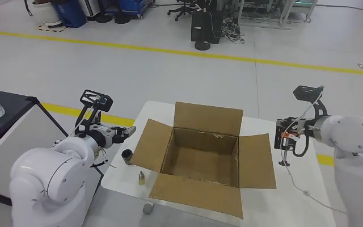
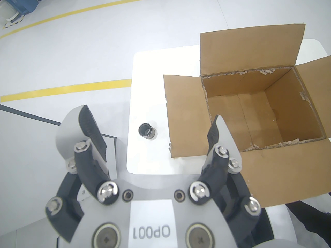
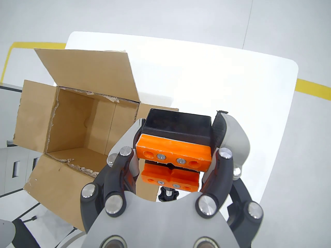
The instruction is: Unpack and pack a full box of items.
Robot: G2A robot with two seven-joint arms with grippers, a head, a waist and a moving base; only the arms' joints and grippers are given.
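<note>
Pinching a rectangular orange-and-black block [image 3: 173,153] is the right gripper [image 3: 179,125].

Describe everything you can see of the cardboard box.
The cardboard box is plain brown corrugated card, open at the top. Its far flap stands up and the other three spread outward. Torn paper shreds fringe the rim, and no items show inside. It stands upright on the white table, with its near flap reaching out past the table's edge.
</note>
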